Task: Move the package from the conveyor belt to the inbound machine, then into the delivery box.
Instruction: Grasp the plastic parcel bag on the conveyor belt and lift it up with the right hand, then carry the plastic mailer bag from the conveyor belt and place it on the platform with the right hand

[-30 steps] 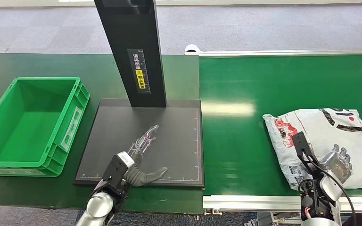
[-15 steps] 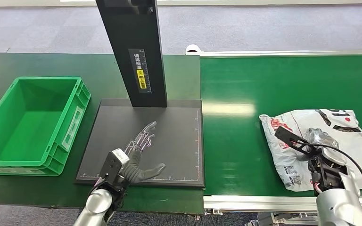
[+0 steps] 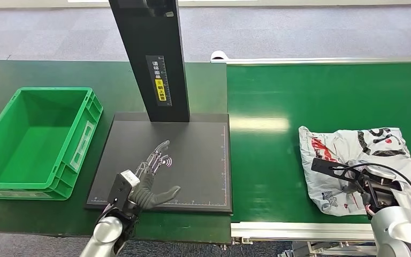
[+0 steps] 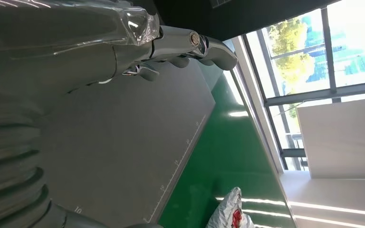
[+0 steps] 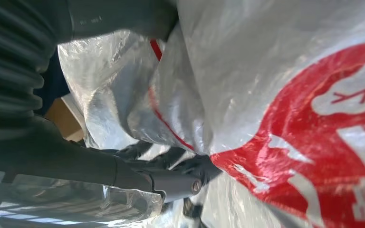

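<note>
- Because bunched in a grasp, package, a crumpled white plastic mailer with red and black print, sitting on the near right part of the green conveyor belt, film gathered into folds toward the near edge.
- Closed on that film, right hand, fingers dug into the wrinkled plastic in the right wrist view; judged a gathering pinch meant to give a soft, slippery bag something to be lifted by.
- Not yet lifted, judging by the bag's body resting flat against the belt; likely to sag and swing once raised.
- Left of the belt, inbound machine: a flat black scanning plate with ruler marks along its edges, under a tall black post at its far side.
- Hovering low over the near part of that plate, left hand, fingers spread and holding nothing; seemingly parked there ready to receive or steady the bag.
- Further left, delivery box, a green plastic crate, mouth up, placed just beside the plate so the final drop stays short.
</note>
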Available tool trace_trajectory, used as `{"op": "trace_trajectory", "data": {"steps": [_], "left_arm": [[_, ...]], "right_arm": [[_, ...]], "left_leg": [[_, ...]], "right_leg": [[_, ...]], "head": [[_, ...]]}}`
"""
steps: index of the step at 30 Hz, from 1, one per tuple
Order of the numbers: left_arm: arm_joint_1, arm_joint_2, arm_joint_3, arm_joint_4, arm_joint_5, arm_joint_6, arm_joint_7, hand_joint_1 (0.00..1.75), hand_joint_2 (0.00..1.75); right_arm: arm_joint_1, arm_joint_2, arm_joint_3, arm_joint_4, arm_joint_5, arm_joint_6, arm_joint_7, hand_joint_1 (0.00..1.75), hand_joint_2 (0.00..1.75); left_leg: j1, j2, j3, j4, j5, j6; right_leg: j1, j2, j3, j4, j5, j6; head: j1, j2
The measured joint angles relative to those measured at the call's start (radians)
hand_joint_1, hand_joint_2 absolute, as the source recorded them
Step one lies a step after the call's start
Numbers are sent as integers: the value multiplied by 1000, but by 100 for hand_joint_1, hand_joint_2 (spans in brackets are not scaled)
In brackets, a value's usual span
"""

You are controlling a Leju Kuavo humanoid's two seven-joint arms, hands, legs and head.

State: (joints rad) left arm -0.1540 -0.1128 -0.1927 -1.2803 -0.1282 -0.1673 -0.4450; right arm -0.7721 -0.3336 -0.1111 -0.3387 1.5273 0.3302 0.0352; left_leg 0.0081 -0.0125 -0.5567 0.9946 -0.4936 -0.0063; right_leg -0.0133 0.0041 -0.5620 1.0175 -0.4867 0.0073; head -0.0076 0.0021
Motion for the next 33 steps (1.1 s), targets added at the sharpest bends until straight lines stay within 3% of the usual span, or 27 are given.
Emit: {"op": "trace_trajectory", "data": {"steps": [11,19,24,29,33], "left_arm": [[34,29,6,-31,18,18,-21,0,175],[69,42,17,-115,26,15,-94,0,175],[73,46,17,-150,0,27,-109,0,175],[72,47,19,-203,-79,137,-155,0,175],[65,48,25,-270,-65,213,-180,0,175]], "right_arm": [[-44,6,57,4,-47,-145,-167,175,175],[-59,44,96,-65,-176,-361,-295,175,175],[-37,66,184,-237,-311,-517,-342,175,175],[34,71,290,-506,-435,-768,-389,175,175],[102,83,360,-727,-565,-827,-462,175,175]], "left_leg": [[0,0,-1,0,0,0],[0,0,-1,0,0,0],[0,1,0,0,0,0],[0,1,-1,0,0,0],[0,1,-1,-1,0,0]], "right_leg": [[0,0,0,0,0,0],[0,0,0,0,0,0],[0,0,-1,0,0,0],[0,0,-1,1,0,0],[0,1,-1,1,0,0]], "head": [[0,0],[0,0],[0,0],[0,0],[0,0]]}}
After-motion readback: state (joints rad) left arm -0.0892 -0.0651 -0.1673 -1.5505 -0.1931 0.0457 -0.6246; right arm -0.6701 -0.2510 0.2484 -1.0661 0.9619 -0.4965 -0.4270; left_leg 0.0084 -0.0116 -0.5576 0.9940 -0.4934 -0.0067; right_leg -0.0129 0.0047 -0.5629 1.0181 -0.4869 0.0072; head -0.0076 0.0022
